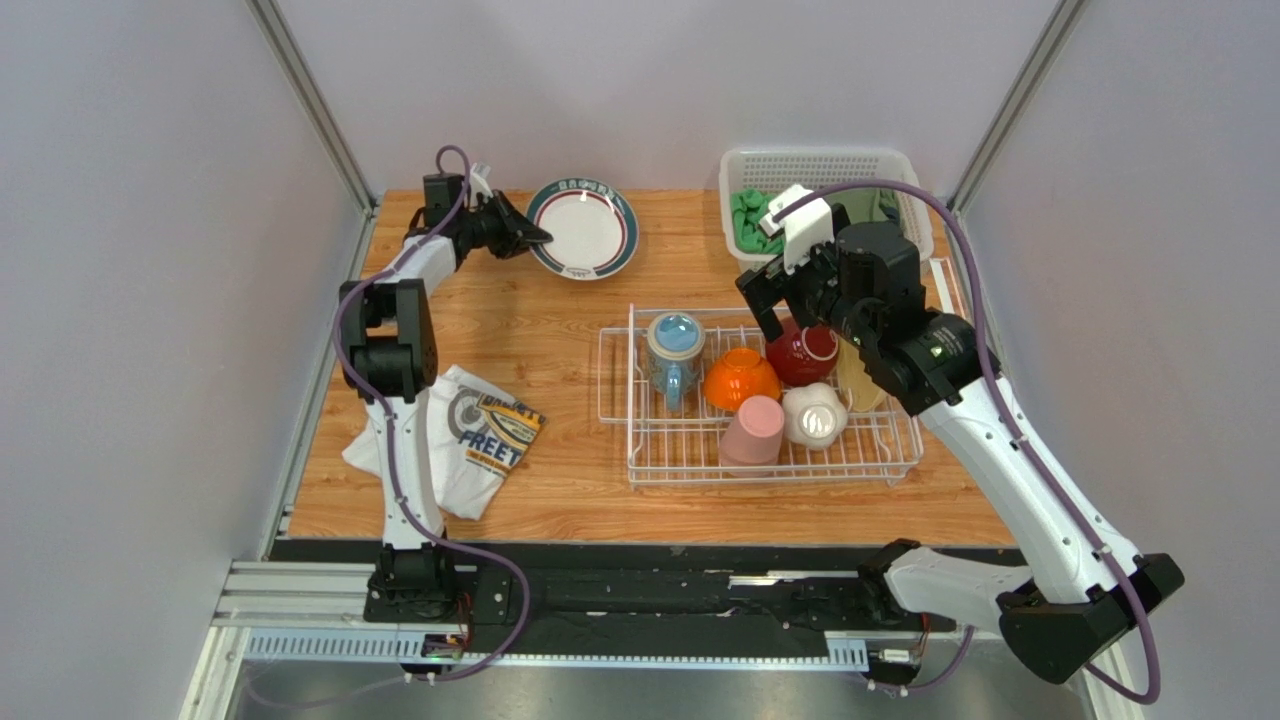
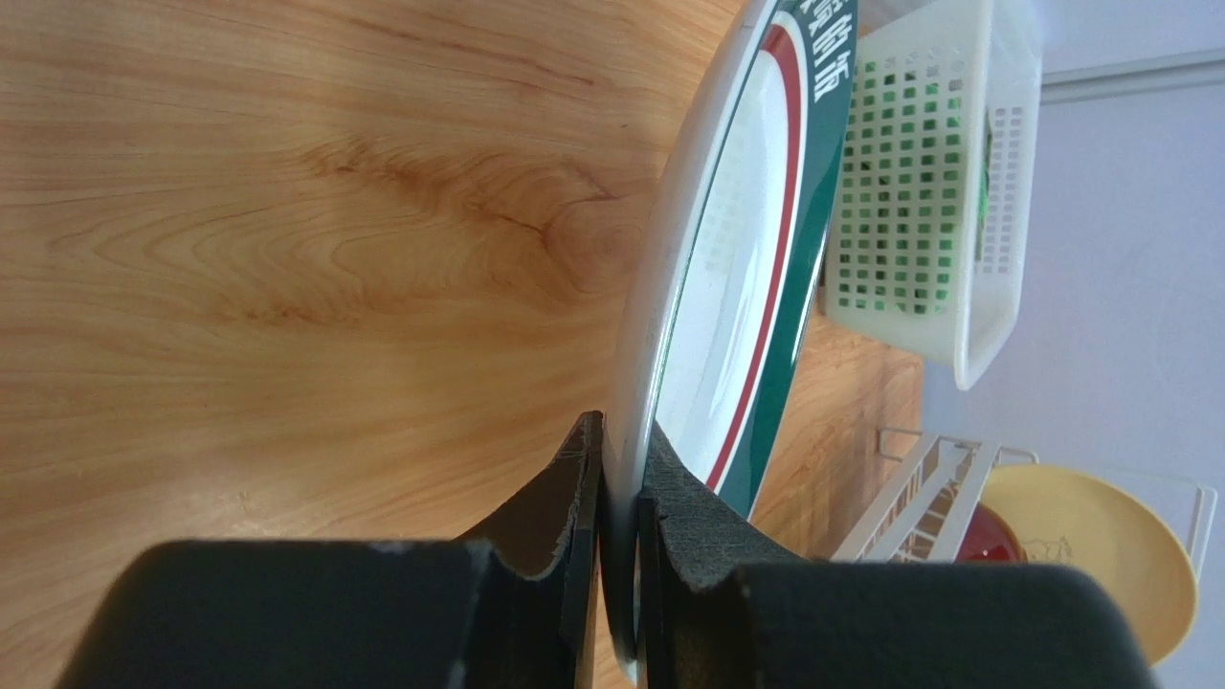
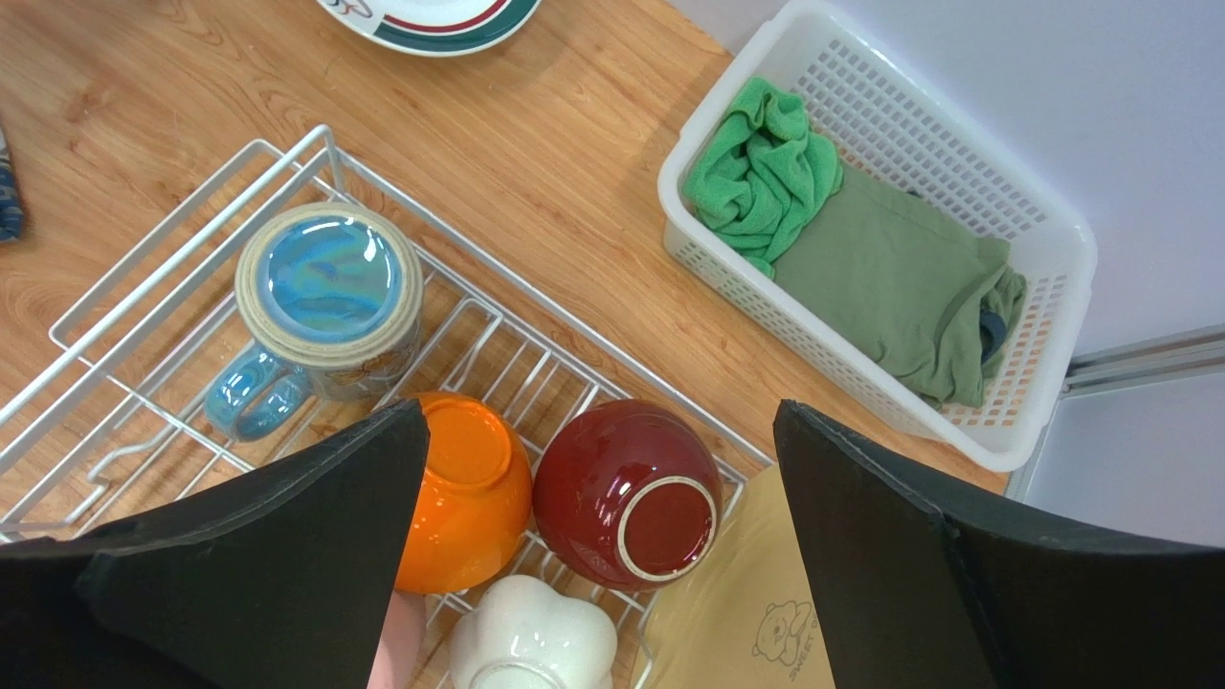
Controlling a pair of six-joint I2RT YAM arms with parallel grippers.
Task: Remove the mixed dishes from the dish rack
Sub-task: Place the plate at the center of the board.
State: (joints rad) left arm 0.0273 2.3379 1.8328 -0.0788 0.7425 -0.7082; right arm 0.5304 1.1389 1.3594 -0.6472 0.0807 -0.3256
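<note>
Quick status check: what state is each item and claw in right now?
Left claw: shut on plate rim.
Plate: gripped, outside rack.
Right claw: open above rack.
Mug: upside down in rack.
Orange bowl: upside down.
Red bowl: upside down.

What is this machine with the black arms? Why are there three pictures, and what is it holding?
It is a robot with two arms on a wooden table. One picture looks down from above; the other two come from cameras on its wrists. The left claw pinches the edge of a green-rimmed plate. The right claw hangs open over the white dish rack, which holds a blue mug, an orange bowl, a dark red bowl, a pink cup and a small white bowl.
</note>
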